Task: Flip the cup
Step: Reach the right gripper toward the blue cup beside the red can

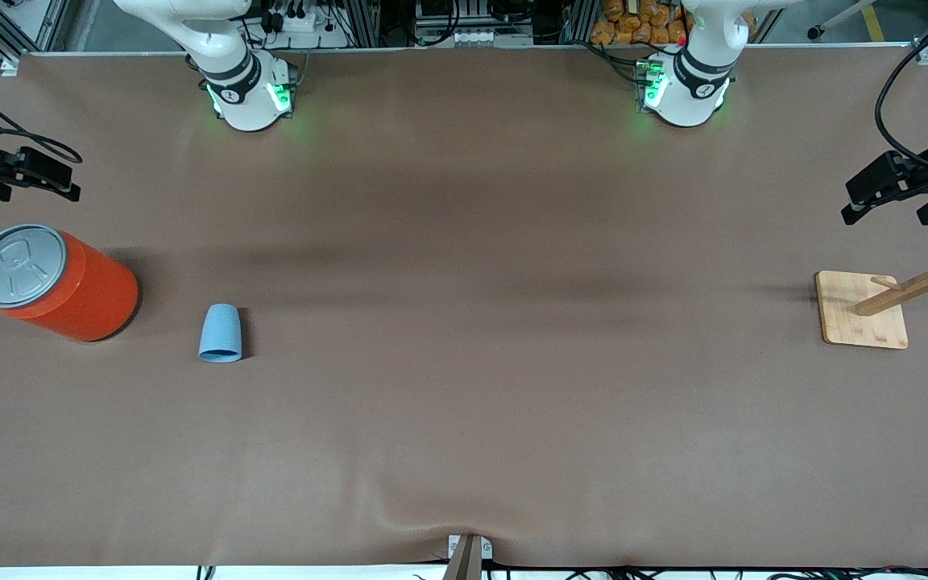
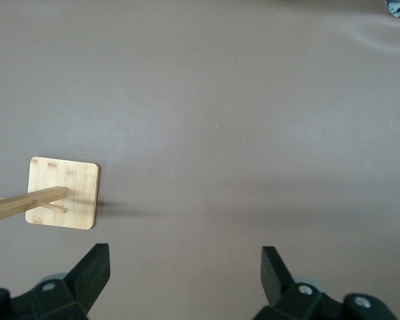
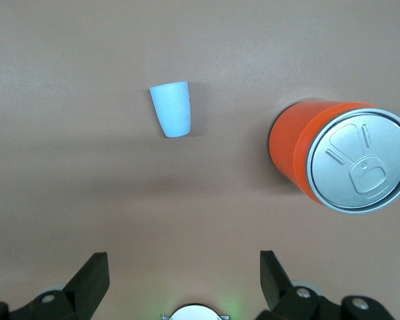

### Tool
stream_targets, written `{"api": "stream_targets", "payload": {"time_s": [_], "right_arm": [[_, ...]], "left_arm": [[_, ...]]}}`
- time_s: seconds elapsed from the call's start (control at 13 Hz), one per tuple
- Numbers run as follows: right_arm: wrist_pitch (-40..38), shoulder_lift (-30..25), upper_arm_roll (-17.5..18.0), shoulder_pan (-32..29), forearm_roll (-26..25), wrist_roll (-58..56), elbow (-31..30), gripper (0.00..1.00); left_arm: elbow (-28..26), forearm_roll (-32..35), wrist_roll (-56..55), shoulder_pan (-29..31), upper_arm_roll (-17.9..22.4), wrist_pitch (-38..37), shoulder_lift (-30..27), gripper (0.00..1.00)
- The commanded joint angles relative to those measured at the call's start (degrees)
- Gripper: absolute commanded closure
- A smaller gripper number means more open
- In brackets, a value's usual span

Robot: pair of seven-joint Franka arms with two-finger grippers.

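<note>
No readable text or labels on anything

Two white Franka arms, rounded glossy shells, black bands at the lower joints. Right arm base (image 1: 248,95) and left arm base (image 1: 685,90) both glow green at the collar; a small round black mark sits on each. Black cables trail off the bases. Right gripper (image 1: 25,176) and left gripper (image 1: 899,189): matte black, angular fingers, pale grey screw heads near the finger roots, possibly rivets. A black cable loops to each wrist.
</note>
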Motion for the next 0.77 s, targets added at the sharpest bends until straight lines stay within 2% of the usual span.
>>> {"api": "stream_targets", "payload": {"time_s": [0.0, 0.54, 0.69], "right_arm": [[-0.11, 0.63, 0.35, -0.63, 0.47, -1.7, 1.15, 0.0], [3.23, 2.21, 0.35, -0.37, 0.73, -2.59, -0.16, 0.0], [5.07, 4.31, 0.35, -0.28, 2.13, -2.59, -0.26, 0.0]], "left_arm": [[0.43, -0.23, 0.08, 0.53, -0.27, -0.9, -0.06, 0.0], [0.52, -0.05, -0.71, 0.17, -0.71, -0.9, 0.21, 0.0], [0.52, -0.05, -0.62, 0.26, -0.8, -0.9, 0.21, 0.0]]}}
